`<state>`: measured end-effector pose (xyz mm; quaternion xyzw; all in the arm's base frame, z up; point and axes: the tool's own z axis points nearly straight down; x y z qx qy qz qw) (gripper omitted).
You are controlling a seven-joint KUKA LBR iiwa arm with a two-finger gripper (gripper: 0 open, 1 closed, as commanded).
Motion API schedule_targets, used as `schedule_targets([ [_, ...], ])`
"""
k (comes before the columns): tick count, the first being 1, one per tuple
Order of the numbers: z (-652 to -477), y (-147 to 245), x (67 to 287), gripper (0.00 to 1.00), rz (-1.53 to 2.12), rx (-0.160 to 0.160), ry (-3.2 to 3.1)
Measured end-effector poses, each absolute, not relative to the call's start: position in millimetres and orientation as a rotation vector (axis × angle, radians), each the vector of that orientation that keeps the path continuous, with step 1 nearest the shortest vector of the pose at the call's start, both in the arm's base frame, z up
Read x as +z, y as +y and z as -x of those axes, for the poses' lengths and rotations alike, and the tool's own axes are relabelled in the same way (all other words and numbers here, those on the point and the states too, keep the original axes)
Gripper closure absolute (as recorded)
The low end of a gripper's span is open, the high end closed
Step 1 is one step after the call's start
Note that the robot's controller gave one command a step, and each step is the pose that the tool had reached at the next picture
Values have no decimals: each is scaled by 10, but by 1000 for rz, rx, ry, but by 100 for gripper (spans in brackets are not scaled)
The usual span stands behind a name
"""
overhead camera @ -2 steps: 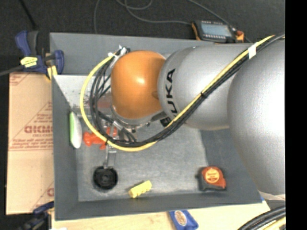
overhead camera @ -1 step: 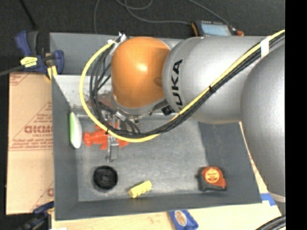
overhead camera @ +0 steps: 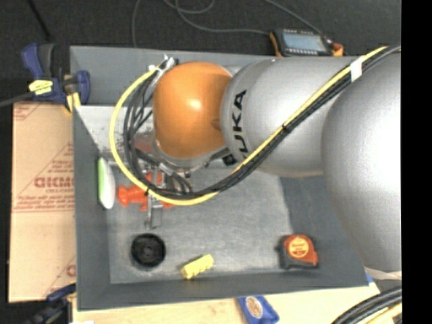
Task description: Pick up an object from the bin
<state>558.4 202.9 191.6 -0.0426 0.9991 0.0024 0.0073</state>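
My gripper [overhead camera: 155, 214] reaches down at the bin's left side, mostly hidden under the arm's orange cover. Its tip stands right beside an orange-red plastic tool [overhead camera: 131, 196] that lies on the bin floor. Whether it touches the tool I cannot tell. A white and green tube [overhead camera: 105, 182] lies upright along the left wall, just left of the tool. Below the gripper sits a black round disc [overhead camera: 147, 250].
A small yellow block [overhead camera: 197, 266] lies near the front wall, right of the disc. An orange and black tape measure [overhead camera: 298, 250] sits at the front right. The arm covers the bin's back and right.
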Motion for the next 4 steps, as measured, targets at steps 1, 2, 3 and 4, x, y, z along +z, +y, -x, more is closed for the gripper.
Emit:
schedule_targets([
  [1, -5485, 1794, 1427, 0, -61, 3, 3139],
  [2, -5552, 1879, 1121, 0, -116, -1, 3137],
  [3, -5116, 1694, 952, 0, -108, 3, 3135],
  [4, -4911, 1532, 872, 0, 41, -1, 3144],
])
